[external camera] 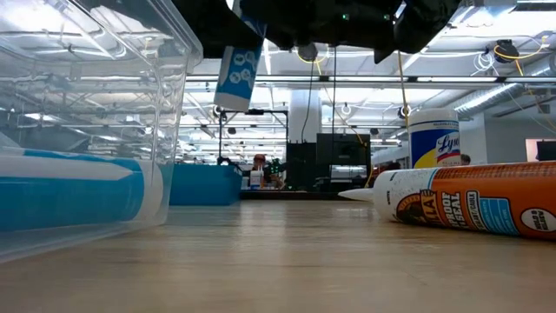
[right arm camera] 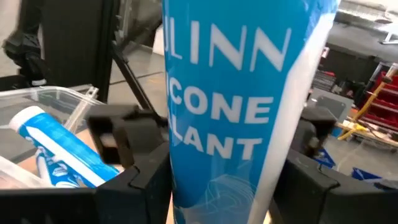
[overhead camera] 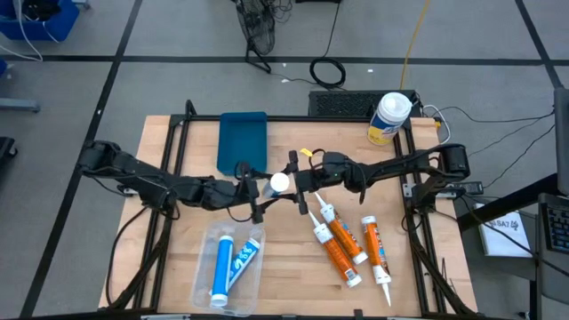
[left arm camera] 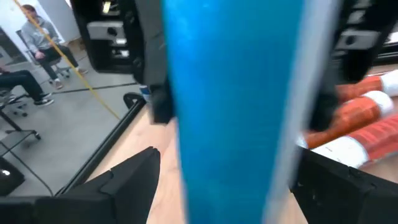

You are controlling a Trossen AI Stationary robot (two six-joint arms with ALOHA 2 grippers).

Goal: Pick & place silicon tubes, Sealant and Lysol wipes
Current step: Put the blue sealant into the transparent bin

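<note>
A blue silicone sealant tube stands upright in the air over the table's middle, its white round end up and its lower end hanging free. My right gripper reaches in from the right and is shut on it. My left gripper comes from the left and is open, one finger on each side of the same tube, with a small gap showing. Two more blue tubes lie in a clear bin. The Lysol wipes stand at the far right. My right gripper pinches the tube's labelled body between its two fingers. The fingers come about level from the table's right side and lie across the tube. The tube stands upright, lifted clear of the table, and its lower end hangs below the fingers.
Three orange tubes with white nozzles lie on the table's right half; one is close in the low view. A dark blue tray sits at the far middle. A black frame borders the wooden table.
</note>
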